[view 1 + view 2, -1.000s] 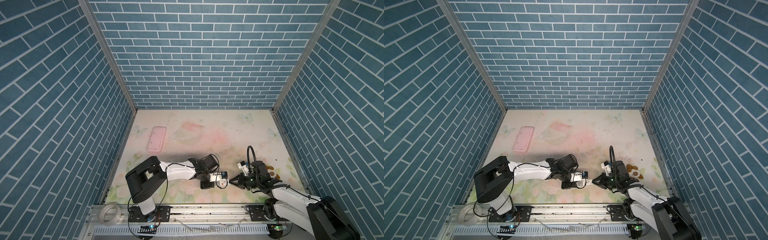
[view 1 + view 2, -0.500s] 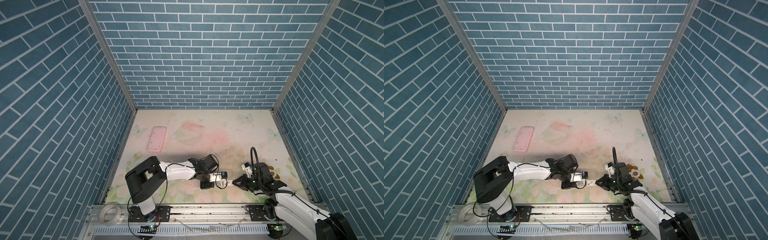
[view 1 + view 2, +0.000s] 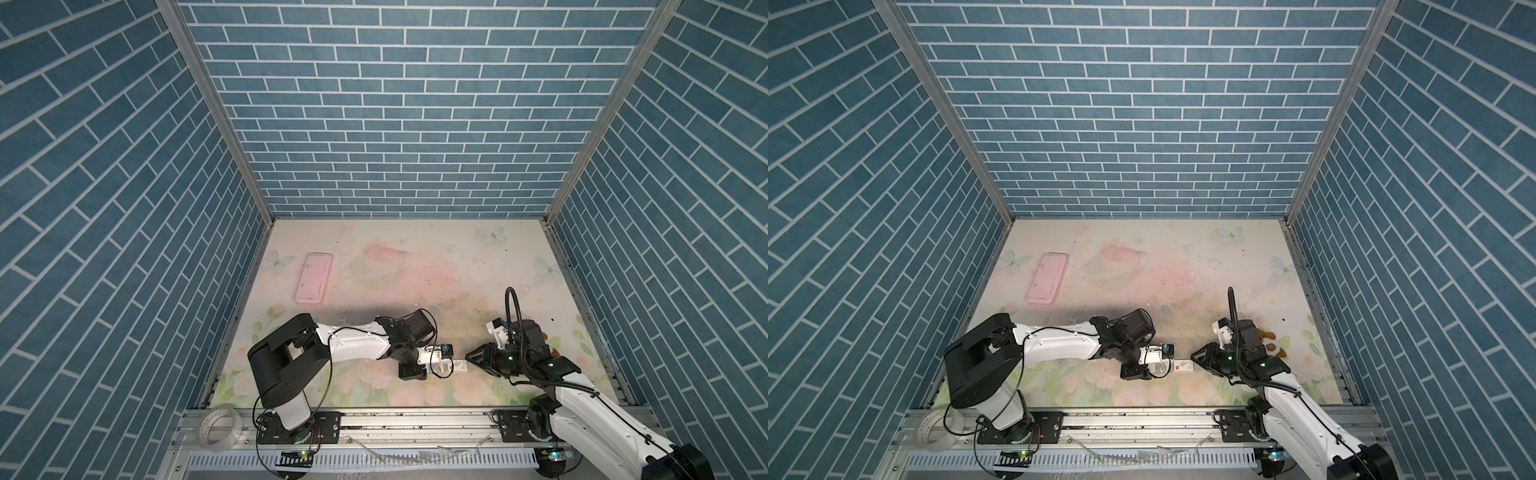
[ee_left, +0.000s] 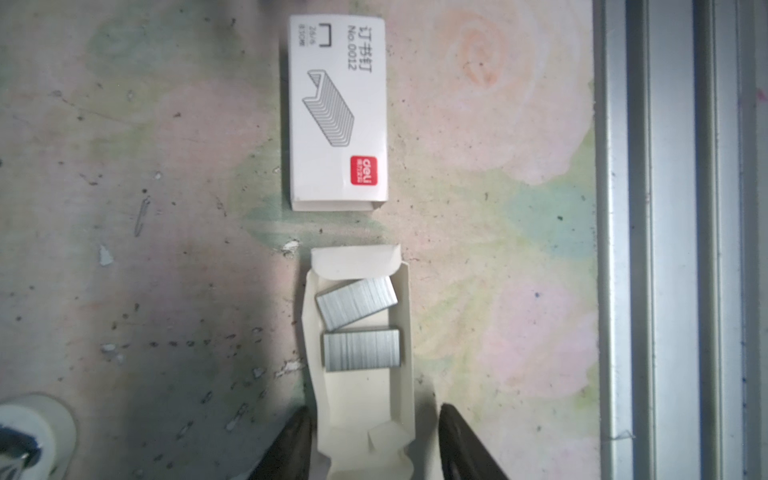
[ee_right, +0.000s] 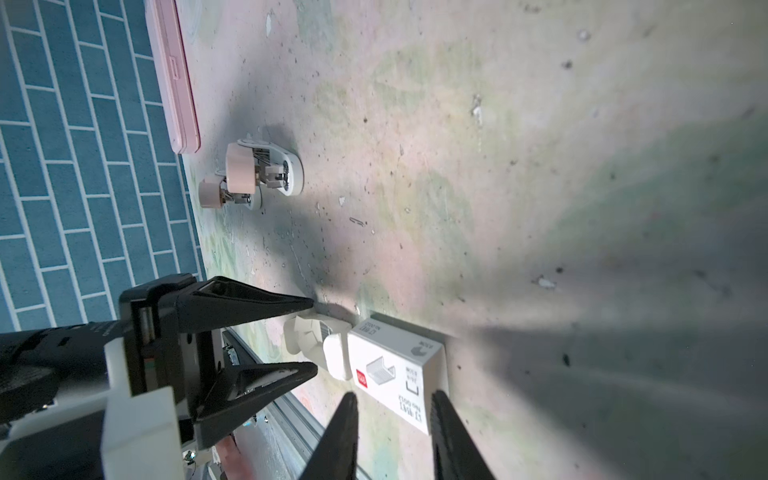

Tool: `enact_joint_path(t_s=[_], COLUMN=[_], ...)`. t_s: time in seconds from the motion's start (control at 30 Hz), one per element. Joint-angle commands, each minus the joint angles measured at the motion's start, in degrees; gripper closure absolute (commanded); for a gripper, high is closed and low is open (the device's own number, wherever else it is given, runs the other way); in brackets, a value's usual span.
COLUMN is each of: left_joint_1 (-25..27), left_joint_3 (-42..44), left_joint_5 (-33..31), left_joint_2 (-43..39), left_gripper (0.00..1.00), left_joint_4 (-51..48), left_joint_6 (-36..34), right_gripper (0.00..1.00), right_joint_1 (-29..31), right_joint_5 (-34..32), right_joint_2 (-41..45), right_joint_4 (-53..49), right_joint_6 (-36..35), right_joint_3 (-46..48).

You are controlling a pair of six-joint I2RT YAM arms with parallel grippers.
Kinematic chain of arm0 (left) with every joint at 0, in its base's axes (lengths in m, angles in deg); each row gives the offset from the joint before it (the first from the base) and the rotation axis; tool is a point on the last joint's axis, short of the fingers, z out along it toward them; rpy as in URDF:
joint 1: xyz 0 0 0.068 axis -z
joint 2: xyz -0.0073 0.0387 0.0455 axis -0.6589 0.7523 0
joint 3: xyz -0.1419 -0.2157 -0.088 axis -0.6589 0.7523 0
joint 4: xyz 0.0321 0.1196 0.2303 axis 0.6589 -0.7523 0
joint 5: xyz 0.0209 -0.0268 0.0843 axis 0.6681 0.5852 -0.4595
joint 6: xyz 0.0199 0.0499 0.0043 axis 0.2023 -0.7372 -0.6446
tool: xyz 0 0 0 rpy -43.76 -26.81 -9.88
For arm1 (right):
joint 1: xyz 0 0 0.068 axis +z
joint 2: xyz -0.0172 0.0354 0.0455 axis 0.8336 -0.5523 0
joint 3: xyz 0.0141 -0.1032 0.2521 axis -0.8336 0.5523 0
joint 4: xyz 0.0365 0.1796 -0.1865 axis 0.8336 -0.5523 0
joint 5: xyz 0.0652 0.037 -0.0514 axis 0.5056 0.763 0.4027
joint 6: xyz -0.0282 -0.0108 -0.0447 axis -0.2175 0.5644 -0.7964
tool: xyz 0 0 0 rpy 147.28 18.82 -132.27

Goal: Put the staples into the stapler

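Observation:
Two grey strips of staples (image 4: 356, 306) (image 4: 361, 350) lie in a plain white card tray (image 4: 402, 332) on the table. My left gripper (image 4: 374, 419) is open, a finger on either side of the tray's near end. The white sleeve with a red mark (image 4: 336, 112) lies just beyond the tray, apart from it. My right gripper (image 5: 395, 409) is open and has drawn back and up from the sleeve (image 5: 395, 374). The stapler (image 5: 262, 174), white and pale pink and hinged open, lies further off on the table, left of the middle. The left arm hides it in both top views.
A flat pink case (image 3: 312, 278) lies at the back left. A tape roll (image 3: 220, 428) sits on the front frame. The aluminium front rail (image 4: 665, 249) runs close beside the tray. Brown blotches (image 3: 1271, 345) mark the mat behind the right arm. Blue brick walls stand on three sides.
Both grippers have opened: the left has let go of the tray and the right has let go of the sleeve. Both pieces stay on the table near the front.

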Motion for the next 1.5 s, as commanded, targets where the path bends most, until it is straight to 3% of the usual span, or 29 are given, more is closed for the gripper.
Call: enact_joint_path(t_s=[0.0,0.1,0.33,0.5,0.63,0.9,1.13,1.27,1.47], left_joint_1=[0.0,-0.2,-2.8,-9.8,-13.5,-13.4,-13.2,-13.1,-12.8], left_joint_3=[-1.2,-3.6,-16.8,-22.6,-25.4,-32.4,-36.7,-35.5,-36.7], left_joint_5=[-0.3,1.4,7.4,7.0,3.4,0.8,-3.0,-6.4,-6.3], left_joint_2=[-2.3,-3.9,-4.1,-3.4,-1.5,7.4,14.9,15.1,16.9], left_gripper=[0.42,0.39,0.37,0.35,0.34,0.33,0.32,0.32,0.32], left_joint_4=[-4.7,-8.9,-28.8,-36.7,-36.7,-35.5,-34.2,-30.6,-30.9], left_joint_6=[-1.2,-3.1,-9.8,-15.5,-19.3,-21.8,-22.0,-22.2,-22.5], right_gripper=[0.68,0.68,0.65,0.63,0.63,0.63,0.63,0.63,0.63], right_joint_1=[-0.3,-0.4,-1.4,-1.6,-1.6,-2.9,-10.3,-11.0,-12.0], right_joint_5=[-2.9,-4.9,-4.2,-2.9,-2.2,-2.8,-4.5,-3.1,-2.1], right_joint_2=[1.6,2.5,2.5,-1.6,-4.6,-10.2,-6.0,-3.6,-3.3], right_joint_4=[-5.3,-9.2,-9.6,-9.2,-8.8,-6.8,-6.3,-7.0,-5.5], right_joint_6=[-2.8,-4.1,-4.2,-6.1,-8.2,-9.8,-7.0,-6.8,-6.3], right_joint_3=[-2.5,-4.9,-8.2,-11.7,-13.7,-15.3,-13.4,-12.6,-10.9])
